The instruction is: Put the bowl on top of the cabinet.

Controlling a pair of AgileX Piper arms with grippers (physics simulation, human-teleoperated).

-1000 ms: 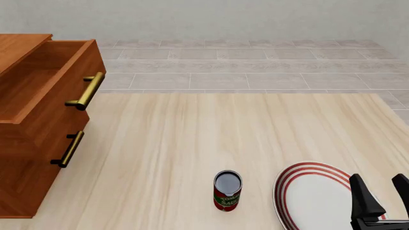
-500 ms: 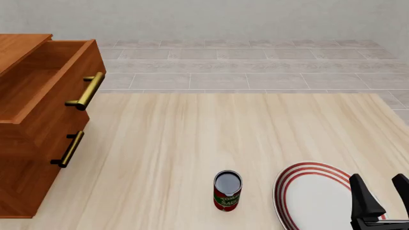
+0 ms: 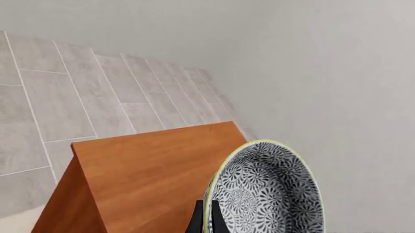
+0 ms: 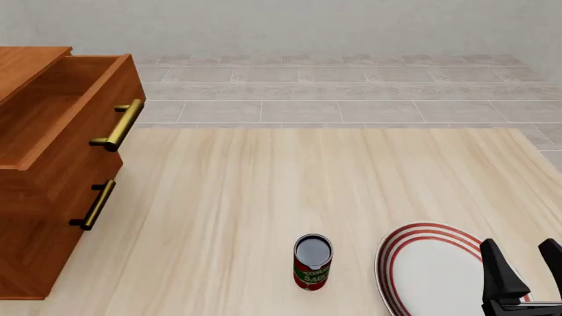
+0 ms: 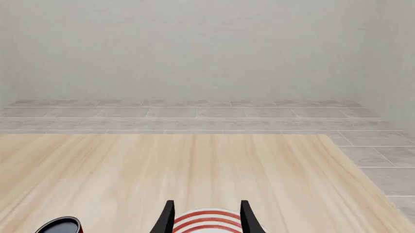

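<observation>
Your left tool (image 3: pixel 206 224) pinches the bowl (image 3: pixel 266 191) by its pale rim, held on edge above the cabinet (image 3: pixel 152 172) top; it looks stiff, glazed, likely slippery and breakable. That arm is outside the front view. Your right tool (image 4: pixel 525 266) hangs open, empty, over the plate (image 4: pixel 430 266) at the surface's near right corner

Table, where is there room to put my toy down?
The table is bare between the cabinet and the can, and all across its far half. It is crowded at the near right: the plate sits under the right gripper.
</observation>
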